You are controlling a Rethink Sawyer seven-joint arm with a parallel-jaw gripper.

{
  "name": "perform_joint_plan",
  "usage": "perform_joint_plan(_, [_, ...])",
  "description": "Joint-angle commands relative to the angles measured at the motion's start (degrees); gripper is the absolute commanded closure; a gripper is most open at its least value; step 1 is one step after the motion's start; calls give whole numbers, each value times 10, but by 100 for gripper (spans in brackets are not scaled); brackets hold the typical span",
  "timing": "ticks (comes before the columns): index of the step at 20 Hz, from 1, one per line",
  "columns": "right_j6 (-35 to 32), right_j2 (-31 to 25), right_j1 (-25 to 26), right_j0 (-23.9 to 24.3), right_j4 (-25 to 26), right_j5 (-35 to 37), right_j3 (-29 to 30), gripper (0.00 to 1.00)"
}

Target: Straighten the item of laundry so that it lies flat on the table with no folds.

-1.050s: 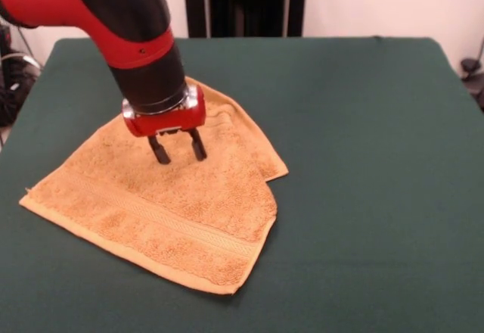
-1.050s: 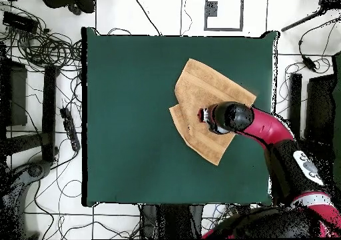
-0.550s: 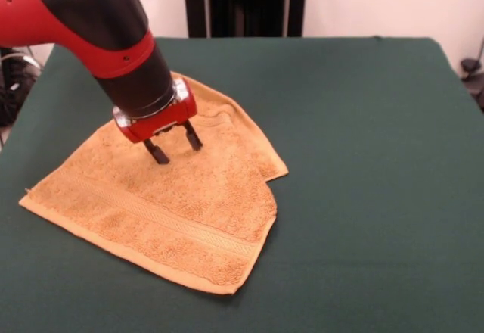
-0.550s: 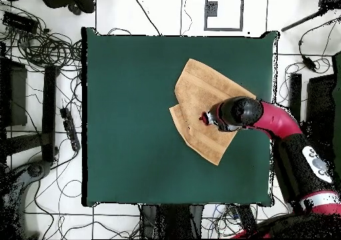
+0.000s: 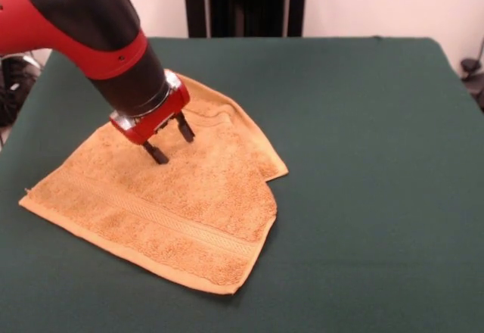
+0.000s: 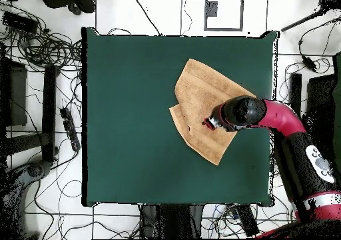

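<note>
Here, towel (image 5: 162,197): orange-tan, on the green table (image 5: 363,159), one corner folded over itself at the edge.
Gripper (image 5: 168,141): tilted, fingers spread apart, empty, tips at the towel's middle.
Arm (image 6: 280,121): red and black.

You are looking at an orange-tan terry towel (image 5: 174,204) lying on the dark green table (image 5: 363,159), off toward one side of it rather than at the centre. It is not lying flat: one corner is sitting folded over, so that a second layer is showing beneath its edge on the right in the front view. A woven border band is running parallel to the near hem. In the overhead view the towel (image 6: 196,101) is lying skewed to the table's (image 6: 133,117) edges.
</note>
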State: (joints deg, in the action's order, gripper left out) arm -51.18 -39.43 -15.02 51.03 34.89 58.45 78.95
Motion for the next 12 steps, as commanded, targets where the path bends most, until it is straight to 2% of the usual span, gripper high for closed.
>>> perform_joint_plan(1, [385,33,190,81,248,-180,-126,0])
perform_joint_plan(6, [522,1,198,95,267,-128,-144,0])
perform_joint_plan(12, [686,-30,207,113,280,-104,-154,0])
